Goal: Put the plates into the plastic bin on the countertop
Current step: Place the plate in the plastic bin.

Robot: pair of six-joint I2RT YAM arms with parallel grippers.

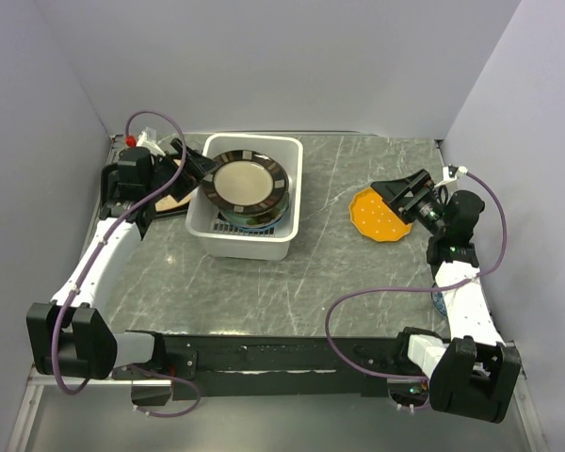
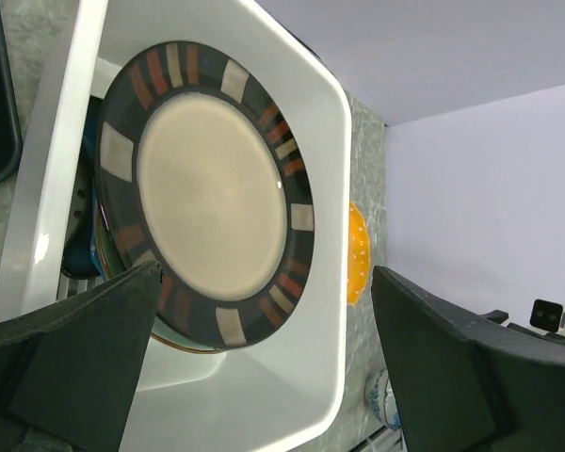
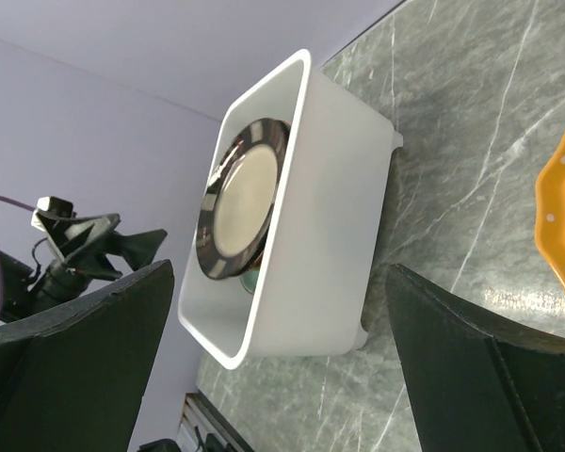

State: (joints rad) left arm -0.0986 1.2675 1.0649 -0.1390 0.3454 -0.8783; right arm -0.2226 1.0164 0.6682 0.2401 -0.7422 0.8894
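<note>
Plastic bin [image 1: 248,243]: stacked plates, tan dark-rimmed plate [image 1: 246,180] on top. Orange dotted plate [image 1: 372,218] lies on the desk [image 1: 358,282]. Left hand [image 1: 193,158] and right hand [image 1: 395,196] wide, empty.

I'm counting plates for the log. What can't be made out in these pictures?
1) Plates under the tan plate in the bin: it covers them in every view; only slivers show, so no count.
2) Orange plate: top view, the right gripper overlaps its edge, contact unclear; right wrist view crops it.
3) Tan thing left of the bin: top view, the left arm hides most of it.
</note>
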